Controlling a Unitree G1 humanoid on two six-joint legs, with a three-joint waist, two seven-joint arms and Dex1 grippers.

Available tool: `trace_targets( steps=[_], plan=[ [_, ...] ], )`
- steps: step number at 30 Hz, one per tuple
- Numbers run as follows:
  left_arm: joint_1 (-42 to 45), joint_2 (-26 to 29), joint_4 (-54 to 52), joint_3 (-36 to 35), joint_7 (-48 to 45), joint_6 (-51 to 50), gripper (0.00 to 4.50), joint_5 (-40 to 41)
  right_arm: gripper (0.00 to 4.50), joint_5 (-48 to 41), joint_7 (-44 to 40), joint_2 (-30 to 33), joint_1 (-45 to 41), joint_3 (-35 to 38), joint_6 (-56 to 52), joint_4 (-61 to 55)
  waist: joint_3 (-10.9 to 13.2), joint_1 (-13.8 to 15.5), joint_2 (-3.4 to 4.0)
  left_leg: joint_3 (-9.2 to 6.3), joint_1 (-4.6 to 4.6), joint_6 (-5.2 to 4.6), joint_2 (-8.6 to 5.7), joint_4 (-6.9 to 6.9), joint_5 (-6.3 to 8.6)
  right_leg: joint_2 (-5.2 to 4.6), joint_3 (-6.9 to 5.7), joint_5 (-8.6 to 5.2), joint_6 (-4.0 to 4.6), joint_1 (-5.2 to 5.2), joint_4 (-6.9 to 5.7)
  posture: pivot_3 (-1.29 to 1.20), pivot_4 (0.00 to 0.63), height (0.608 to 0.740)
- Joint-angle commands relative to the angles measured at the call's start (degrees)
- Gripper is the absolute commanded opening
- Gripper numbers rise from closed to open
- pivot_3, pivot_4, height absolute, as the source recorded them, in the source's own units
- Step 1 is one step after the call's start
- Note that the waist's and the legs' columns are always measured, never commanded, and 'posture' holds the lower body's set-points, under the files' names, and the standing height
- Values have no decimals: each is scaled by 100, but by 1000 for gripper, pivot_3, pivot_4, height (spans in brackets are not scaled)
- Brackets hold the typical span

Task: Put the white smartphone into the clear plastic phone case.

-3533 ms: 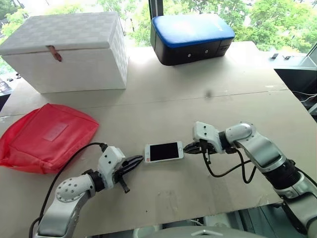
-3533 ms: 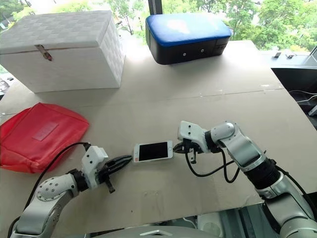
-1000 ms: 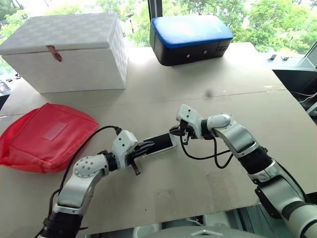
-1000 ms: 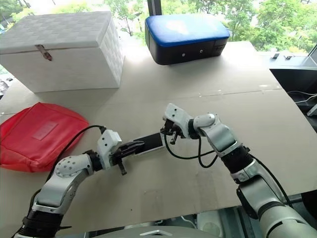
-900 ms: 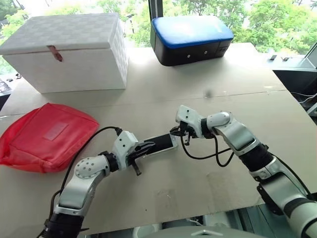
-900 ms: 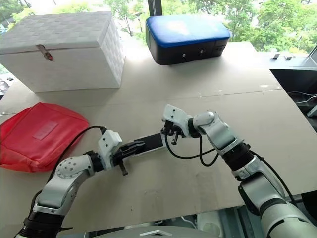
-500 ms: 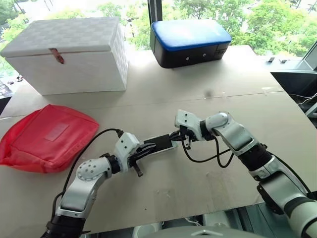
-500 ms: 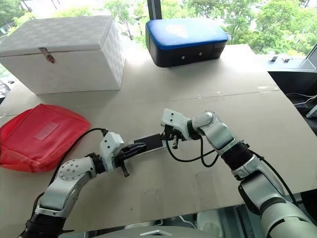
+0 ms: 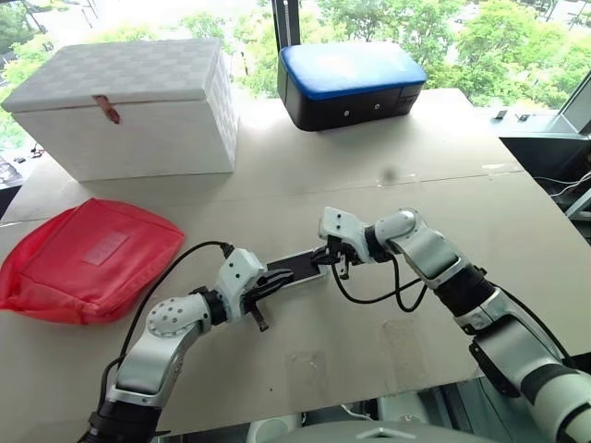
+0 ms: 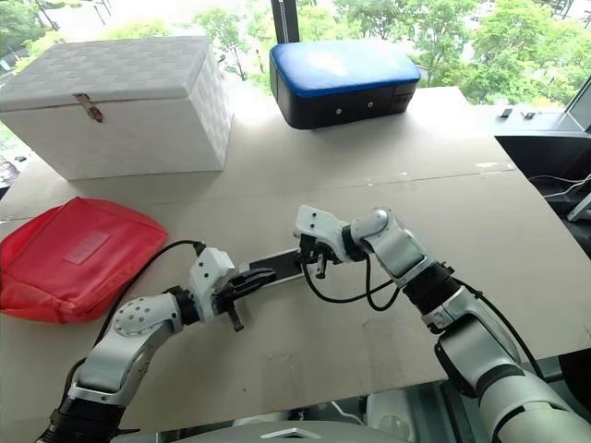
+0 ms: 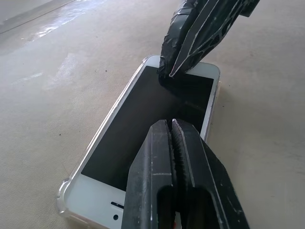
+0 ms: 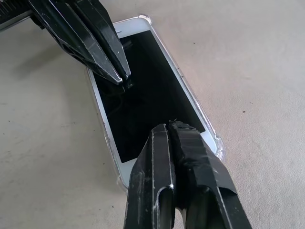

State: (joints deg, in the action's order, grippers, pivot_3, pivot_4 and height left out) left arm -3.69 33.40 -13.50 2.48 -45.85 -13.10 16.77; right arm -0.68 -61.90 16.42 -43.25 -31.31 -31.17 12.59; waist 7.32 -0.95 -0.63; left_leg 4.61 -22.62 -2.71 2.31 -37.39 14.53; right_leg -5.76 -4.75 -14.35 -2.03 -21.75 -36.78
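Observation:
The white smartphone (image 11: 143,119) lies flat on the table, dark screen up, between my two arms. It sits inside the clear plastic phone case (image 11: 64,199), whose raised rim and bumper corners (image 12: 218,144) show around its edges. My left gripper (image 9: 284,275) is shut, its tip (image 11: 170,125) resting on the screen toward one end. My right gripper (image 9: 323,259) is shut too, its tip (image 12: 169,128) pressing on the screen at the opposite end. Neither gripper holds anything.
A red pouch (image 9: 88,258) lies at the left. At the back stand a white woven box (image 9: 129,106) and a black case with a blue top (image 9: 351,78). The cardboard-covered table (image 9: 434,175) ends close in front of my arms.
Since the oldest frame both grippers have moved in from the phone's ends onto its screen. Over the last second the right gripper tipped down a little; the left stayed still.

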Motion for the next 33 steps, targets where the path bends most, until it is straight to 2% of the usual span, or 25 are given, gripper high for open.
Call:
trace_targets(
  steps=[1, 4, 8, 12, 17, 21, 23, 26, 27, 29, 30, 33],
  plan=[
    [-93, -9, -104, 75, 29, -69, 125, -66, 0, 346, -36, 66, 286, -490, -312, 550, 0, 1, 0, 0, 0, 0, 0, 0, 0, -1, 0, 0, 0, 0, 0, 0, 150, 734],
    [-105, -16, -133, 81, 46, -97, 125, -69, 0, 290, -36, 72, 334, -370, -191, 476, 0, 2, 1, -1, 0, 0, -1, 1, 0, -5, -1, -1, 2, 0, 1, 0, 150, 734],
    [-151, -22, -179, 79, 64, -112, 125, -73, 0, -351, -389, 108, 503, 144, -206, -199, 3, 19, 2, -8, -5, 2, -1, 2, 2, -11, -8, -9, 16, -1, 4, 0, 150, 734],
    [-172, -40, -195, 89, 88, -117, 125, -75, 0, -183, -515, 457, 573, -71, -321, -496, 13, 17, 13, -8, -16, 1, -8, 6, 3, -21, -5, -9, 17, -7, 10, 0, 150, 734],
    [-157, -84, -231, 120, 112, -112, 125, -90, 0, 48, -266, 479, 630, -237, -48, -225, 11, 21, 10, -18, -19, -1, -8, 20, 2, -21, -5, -10, 19, -6, 23, 0, 150, 734],
    [-134, -173, -292, -61, 224, 17, 125, -20, 0, -330, 356, 102, 833, 590, 836, -323, 13, 22, 2, -19, -20, 4, -7, 20, 4, -21, -6, -11, 19, -5, 24, 0, 150, 734],
    [-99, -346, -356, -328, 403, 81, 125, 173, 0, -706, 729, -125, 979, 1235, 957, -620, 39, 24, 1, -22, -25, 21, -7, 19, 13, -21, -5, -10, 18, -6, 25, 0, 150, 734],
    [-3, -621, -512, -774, 735, -59, 125, 548, 0, -1008, 984, -94, 1250, 1800, 943, -1180, 68, 37, -7, -31, -65, 16, -8, 10, 5, -21, -9, 2, -1, -34, 24, 0, 150, 734],
    [24, -720, -580, -955, 854, -165, 46, 763, 276, -1100, 1066, -31, 1386, 1974, 906, -1415, 67, 41, -10, -39, -98, 25, -8, 0, -16, -21, -17, 3, -2, -53, 24, 0, 150, 734],
    [83, -879, -712, -1316, 1113, -352, 583, 1144, 760, -1208, 1168, 168, 1678, 2232, 813, -1855, 68, 60, -15, -40, -132, 27, -11, -3, -19, -20, -20, 4, -3, -81, 24, 0, 150, 734],
    [100, -928, -767, -1464, 1204, -460, 796, 1319, 1202, -1239, 1205, 264, 1814, 2318, 778, -2028, 69, 65, -18, -39, -134, 27, -14, -3, -19, -20, -26, 4, -3, -79, 30, 0, 150, 734],
    [57, -941, -911, -1847, 1422, -759, 2019, 1699, 2505, -1366, 1286, 622, 2337, 2666, 702, -2558, 72, 69, -21, -29, -136, 26, -16, 3, -18, -4, -47, 4, -5, -72, 54, 0, 150, 734]
  ],
)
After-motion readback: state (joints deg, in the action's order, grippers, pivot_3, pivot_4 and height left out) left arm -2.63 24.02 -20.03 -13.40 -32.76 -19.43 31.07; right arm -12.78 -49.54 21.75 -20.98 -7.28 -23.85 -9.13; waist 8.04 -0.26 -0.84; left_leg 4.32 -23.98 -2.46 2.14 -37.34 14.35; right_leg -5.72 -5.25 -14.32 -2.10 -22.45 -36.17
